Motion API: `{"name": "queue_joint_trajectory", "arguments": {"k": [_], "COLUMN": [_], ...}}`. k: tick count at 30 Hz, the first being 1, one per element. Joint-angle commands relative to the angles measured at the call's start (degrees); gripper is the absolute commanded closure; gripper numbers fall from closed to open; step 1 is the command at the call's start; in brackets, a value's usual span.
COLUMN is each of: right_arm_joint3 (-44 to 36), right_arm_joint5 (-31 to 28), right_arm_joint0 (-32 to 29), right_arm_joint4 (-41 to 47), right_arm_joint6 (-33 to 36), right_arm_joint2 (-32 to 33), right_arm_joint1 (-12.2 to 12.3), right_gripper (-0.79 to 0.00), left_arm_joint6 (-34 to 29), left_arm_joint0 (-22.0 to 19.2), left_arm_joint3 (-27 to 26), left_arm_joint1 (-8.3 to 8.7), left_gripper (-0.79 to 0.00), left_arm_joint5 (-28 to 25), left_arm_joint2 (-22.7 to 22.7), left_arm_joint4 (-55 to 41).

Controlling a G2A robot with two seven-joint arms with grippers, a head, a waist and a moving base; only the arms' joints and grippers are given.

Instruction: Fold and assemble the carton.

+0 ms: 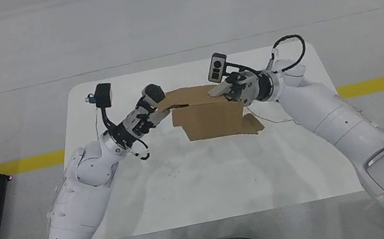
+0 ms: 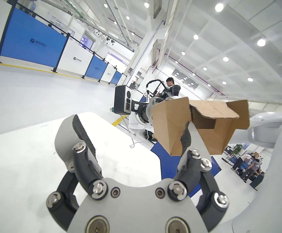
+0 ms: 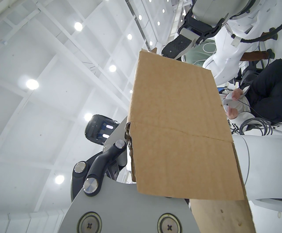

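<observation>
Brown corrugated cardboard carton (image 1: 211, 118) is opened into a box shape, its end flaps loose; folding them shut seemingly remains; no print shows on it; right gripper (image 1: 219, 91) clamps one wall between its fingers; left gripper (image 1: 153, 98) fingers stand apart, one pad (image 2: 187, 134) touching the opposite corner.

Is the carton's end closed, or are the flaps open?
Open: on the carton, the end flaps splay outward, unfolded, with the dark inside showing in the left wrist view.
</observation>
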Motion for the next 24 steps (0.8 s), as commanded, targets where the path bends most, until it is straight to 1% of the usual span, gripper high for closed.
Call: {"name": "queue_joint_trajectory", "arguments": {"k": [1,7,11,13,20,24], "right_arm_joint3": [0.17,1.10,1.97,2.64,2.40,1.76], "right_arm_joint5": [-0.21,-0.62,-0.61,-1.04,-1.44,-1.55], "right_arm_joint0": [-0.01,-0.10,-0.26,-0.10,-0.38,-0.76], "right_arm_joint4": [-0.34,-0.68,-1.17,-2.86,-5.26,-6.11], "right_arm_joint6": [0.00,0.00,0.00,-0.51,-1.93,-2.02], "right_arm_joint2": [0.25,1.97,3.19,3.50,4.25,4.69], "right_arm_joint1": [-0.09,-0.02,0.15,0.19,-0.06,-0.19], "right_gripper": [0.000,0.000,0.000,0.000,0.000,0.000], "left_arm_joint6": [-0.12,0.91,-0.20,-1.15,-4.89,-5.83], "left_arm_joint0": [0.46,3.25,5.49,6.07,6.66,5.44], "left_arm_joint3": [0.08,0.18,-1.42,-2.58,-7.27,-8.57], "left_arm_joint1": [0.09,0.54,0.91,1.10,1.85,1.80], "left_gripper": [-0.785,-0.785,-0.785,-0.785,-0.785,-0.785], "left_arm_joint5": [-0.24,-2.40,-5.62,-6.86,-6.49,-2.35], "left_arm_joint2": [-0.43,-2.91,-3.46,-3.49,-3.87,-3.60], "left_arm_joint4": [0.04,1.43,0.76,-0.61,-5.84,-4.43]}}
